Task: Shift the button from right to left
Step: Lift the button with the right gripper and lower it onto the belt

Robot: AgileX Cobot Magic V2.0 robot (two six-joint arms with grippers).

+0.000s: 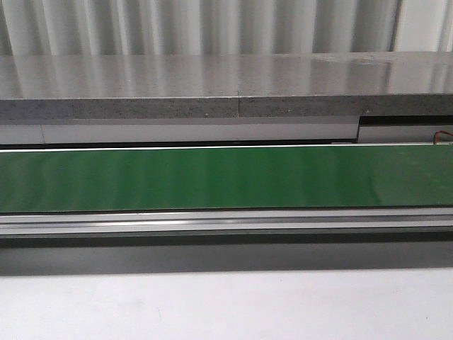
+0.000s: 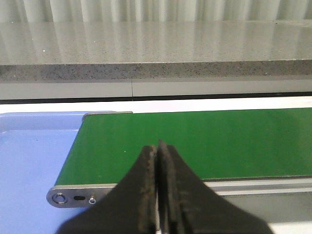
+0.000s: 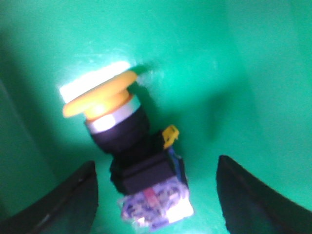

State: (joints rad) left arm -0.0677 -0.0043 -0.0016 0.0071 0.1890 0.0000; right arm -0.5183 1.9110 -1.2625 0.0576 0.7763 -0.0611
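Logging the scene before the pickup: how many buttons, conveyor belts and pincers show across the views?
Button: 1
Green conveyor belt: 1
Pincers: 2, left pincer shut, right pincer open around the button
Total: 4

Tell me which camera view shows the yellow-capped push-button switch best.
The right wrist view: the yellow-capped push-button switch lies on its side on a green surface, between the open fingers of the right hand, though slightly blurred. The front view and the left wrist view show none of it.
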